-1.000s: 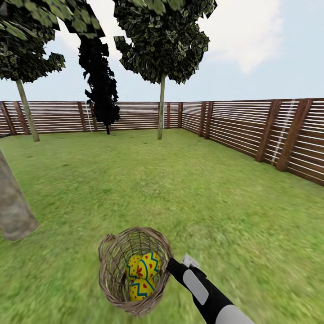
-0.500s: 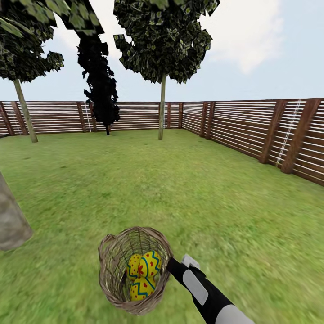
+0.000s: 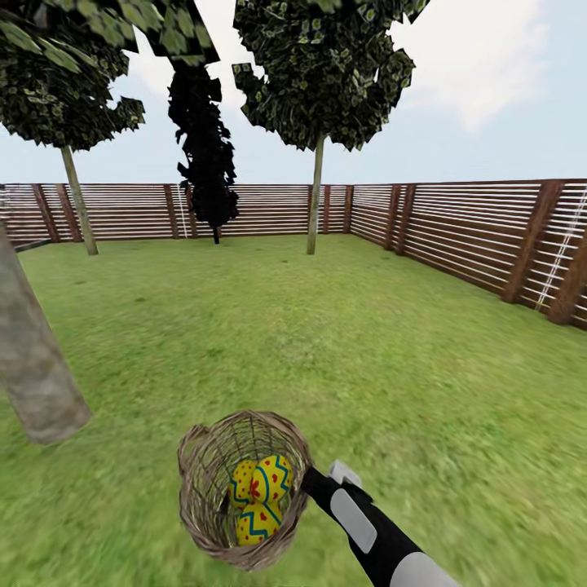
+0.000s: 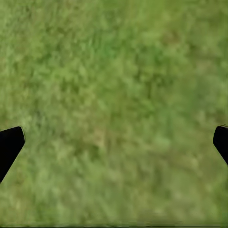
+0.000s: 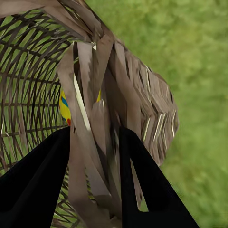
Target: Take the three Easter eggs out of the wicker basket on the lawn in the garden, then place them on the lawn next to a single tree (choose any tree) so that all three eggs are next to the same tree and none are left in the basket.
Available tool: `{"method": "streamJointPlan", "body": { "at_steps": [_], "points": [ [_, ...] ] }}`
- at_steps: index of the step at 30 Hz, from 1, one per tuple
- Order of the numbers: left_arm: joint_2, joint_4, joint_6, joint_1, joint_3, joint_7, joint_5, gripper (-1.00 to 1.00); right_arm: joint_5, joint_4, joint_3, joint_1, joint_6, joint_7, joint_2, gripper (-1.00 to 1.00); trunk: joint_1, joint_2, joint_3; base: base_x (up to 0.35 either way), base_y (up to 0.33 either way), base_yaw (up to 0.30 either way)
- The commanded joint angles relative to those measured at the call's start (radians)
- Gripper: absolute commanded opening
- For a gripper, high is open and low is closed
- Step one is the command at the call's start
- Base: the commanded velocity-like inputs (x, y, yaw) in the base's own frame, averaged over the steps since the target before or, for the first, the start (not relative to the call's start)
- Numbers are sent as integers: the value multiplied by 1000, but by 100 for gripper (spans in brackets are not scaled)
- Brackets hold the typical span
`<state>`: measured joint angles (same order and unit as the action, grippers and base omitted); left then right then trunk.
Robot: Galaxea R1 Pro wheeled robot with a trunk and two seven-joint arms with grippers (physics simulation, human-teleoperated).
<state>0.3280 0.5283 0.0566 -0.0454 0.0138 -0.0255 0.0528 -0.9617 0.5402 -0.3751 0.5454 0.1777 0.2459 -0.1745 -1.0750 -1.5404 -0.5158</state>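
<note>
We hold the basket (image 3: 242, 489) by its rim with our right claw (image 5: 92, 156); in the right wrist view the two black fingers (image 5: 35, 185) are pinched on the braided edge, one on each side of it. The basket hangs tilted, with its mouth turned to the camera, and the three eggs (image 3: 259, 489) lie together in its lower part. We judge that the whole basket is carried so that all the eggs arrive at one tree in a single trip.

In the head view the basket is at 6 o'clock, and the claw comes to its rim from about 4 o'clock. The eggs are just beside the claw, inside the wall. The thick trunk (image 3: 33, 359) stands near, at about 9 o'clock, on the lawn (image 3: 367, 342).

Our left claw (image 4: 114, 142) is spread wide and empty, over bare grass.

No egg is placed yet.
</note>
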Motion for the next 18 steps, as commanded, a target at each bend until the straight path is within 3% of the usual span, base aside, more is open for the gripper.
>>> {"method": "streamJointPlan", "body": {
  "at_steps": [1, 8, 18],
  "points": [
    [0, -1, 3, -1, -2, -2, 6, 100, -6, 3, -2, 1, 2, 7, 0, -100, 0, -1, -1, -70, 126, 280],
    [0, 0, 3, -1, -2, -2, 6, 100, -5, 3, -4, 1, 2, 7, 0, -100, 0, -1, -1, -121, 255, 281],
    [0, -1, 3, -1, -3, -3, 4, 100, -6, 3, -36, 1, 1, 7, 0, -100, 0, -1, -1, -109, 287, 281]
  ]
}}
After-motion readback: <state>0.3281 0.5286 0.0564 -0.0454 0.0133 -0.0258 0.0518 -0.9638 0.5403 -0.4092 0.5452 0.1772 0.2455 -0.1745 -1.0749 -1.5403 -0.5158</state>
